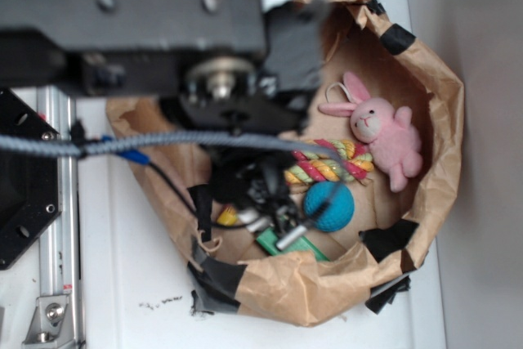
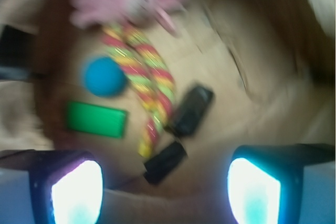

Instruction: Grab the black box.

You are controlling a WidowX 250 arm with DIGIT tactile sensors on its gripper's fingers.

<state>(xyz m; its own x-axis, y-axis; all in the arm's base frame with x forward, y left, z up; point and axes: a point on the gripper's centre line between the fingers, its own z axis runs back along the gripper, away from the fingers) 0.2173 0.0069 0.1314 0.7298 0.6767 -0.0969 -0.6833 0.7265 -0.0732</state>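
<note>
Tool (image 2: 173, 192) hangs over a toy-filled paper nest. Seen from the wrist camera, its two lit fingers (image 2: 71, 190) stand wide apart in the lower corners of the view and grip nothing.

The black box (image 2: 193, 109) lies on the brown paper floor ahead of the tool, a little right of the midline between the fingers and clear of both. It is a glossy, elongated block lying on a slant. Its lower end is just beside the striped rope toy (image 2: 149, 85).

A strip of black tape on the paper bag lies closer to the tool, near the rope's yellow tip and roughly midway between the fingers. The view is badly blurred, so the box and the tape are hard to tell apart.

Left of the rope are a blue ball (image 2: 104, 76) and, below it, a flat green block (image 2: 96, 119). A pink plush rabbit (image 2: 123, 1) lies at the far end.

From the exterior camera, the robot's black arm (image 1: 131, 14) reaches over the taped brown paper rim (image 1: 327, 284), which rests on a white table (image 1: 122, 284). The arm hides the black box in that view.
</note>
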